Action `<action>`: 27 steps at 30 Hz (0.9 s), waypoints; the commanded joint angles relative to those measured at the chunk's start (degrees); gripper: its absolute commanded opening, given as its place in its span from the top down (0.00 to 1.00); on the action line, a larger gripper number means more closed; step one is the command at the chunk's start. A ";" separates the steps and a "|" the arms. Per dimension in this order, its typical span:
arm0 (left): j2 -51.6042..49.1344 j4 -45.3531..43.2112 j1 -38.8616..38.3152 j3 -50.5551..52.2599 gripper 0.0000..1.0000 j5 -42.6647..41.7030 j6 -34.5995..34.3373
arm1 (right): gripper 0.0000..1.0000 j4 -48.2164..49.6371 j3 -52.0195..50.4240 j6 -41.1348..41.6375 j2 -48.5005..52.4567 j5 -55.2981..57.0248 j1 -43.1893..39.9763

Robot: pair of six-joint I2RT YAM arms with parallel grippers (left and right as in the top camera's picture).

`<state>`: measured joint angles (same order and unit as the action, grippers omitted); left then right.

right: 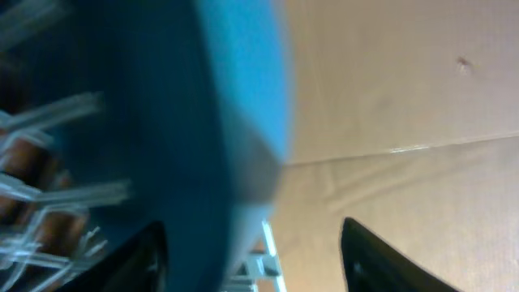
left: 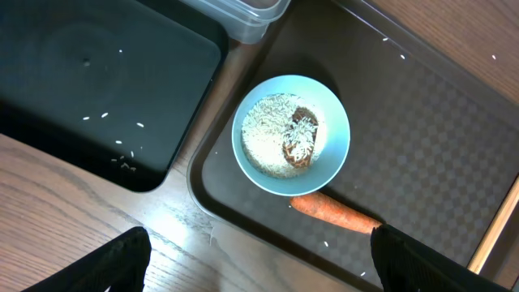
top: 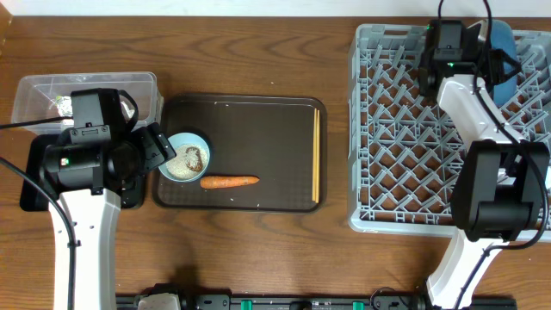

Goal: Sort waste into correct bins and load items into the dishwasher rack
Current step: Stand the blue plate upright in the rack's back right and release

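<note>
Right end effector [right: 253, 237] at blue plate [right: 162, 122]

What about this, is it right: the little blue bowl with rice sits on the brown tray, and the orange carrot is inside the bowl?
Not quite. The carrot is not inside the bowl. It lies on the brown tray right beside the bowl. The rest is right: the bowl holds rice and sits on that tray. The left wrist view shows this best.
</note>
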<state>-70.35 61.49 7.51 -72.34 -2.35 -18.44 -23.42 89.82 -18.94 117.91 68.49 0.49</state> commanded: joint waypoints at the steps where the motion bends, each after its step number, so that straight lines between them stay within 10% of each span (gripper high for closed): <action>1: -0.11 0.13 0.28 0.35 0.12 0.90 -0.76 | 0.31 -3.80 0.04 6.78 -5.79 -11.06 2.01; 16: -0.11 0.13 0.28 0.35 0.12 0.90 -0.76 | 0.18 -25.18 0.04 13.14 -25.62 -70.03 9.33; 27: -0.11 0.13 0.28 0.35 0.11 0.90 -0.76 | 0.21 -26.38 -0.04 28.68 -20.48 -70.53 29.55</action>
<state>-70.37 61.49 7.51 -72.34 -2.35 -18.46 -49.41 89.76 2.92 94.26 -2.20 25.67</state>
